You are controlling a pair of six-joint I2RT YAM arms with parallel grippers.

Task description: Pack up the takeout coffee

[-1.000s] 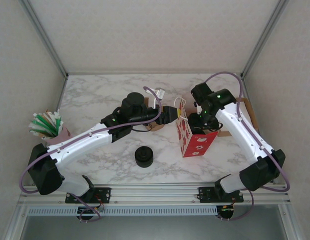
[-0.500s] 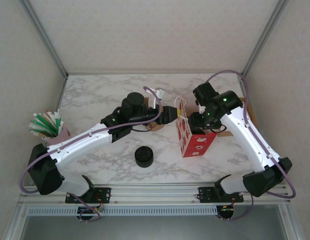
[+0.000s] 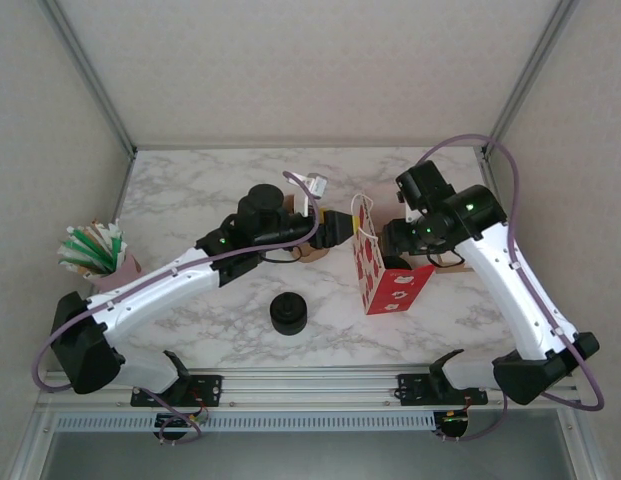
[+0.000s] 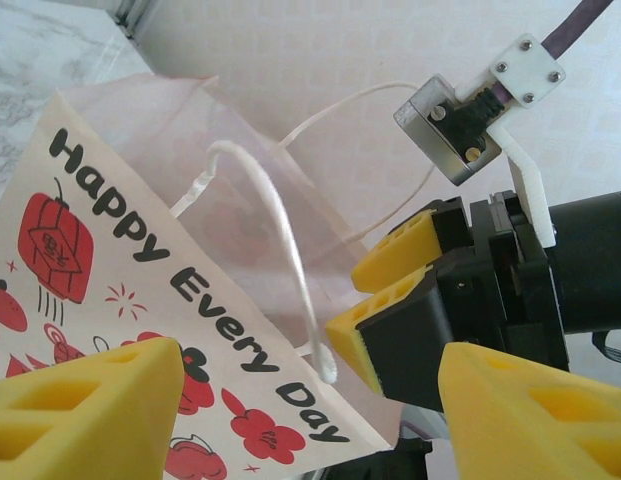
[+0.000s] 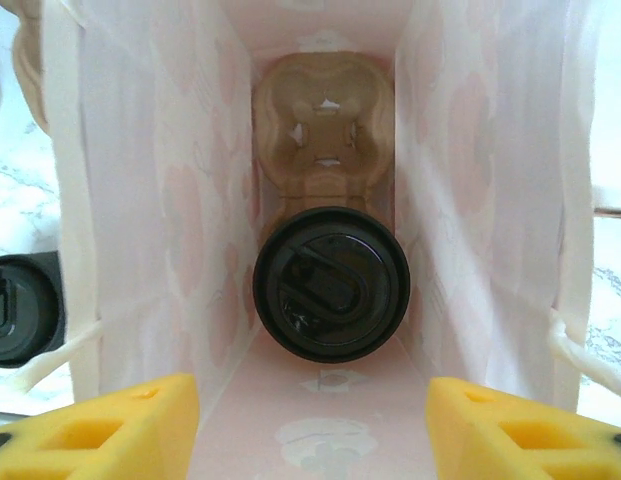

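Takeout coffee (image 5: 330, 283) standing inside a thin paper bag (image 5: 150, 200).
Round glossy black lid (image 5: 330, 275) beside moulded pulp tray (image 5: 325, 120); left claw (image 4: 310, 410) and right claw (image 5: 312, 405) both spread, empty.

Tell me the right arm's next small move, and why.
Probably raise the right gripper straight up, clear of the red-and-white printed paper bag. Its yellow fingers stand apart, holding nothing, and the black-lidded paper coffee cup already sits in the brown moulded cardboard carrier at the bag's bottom, so its placing looks done.
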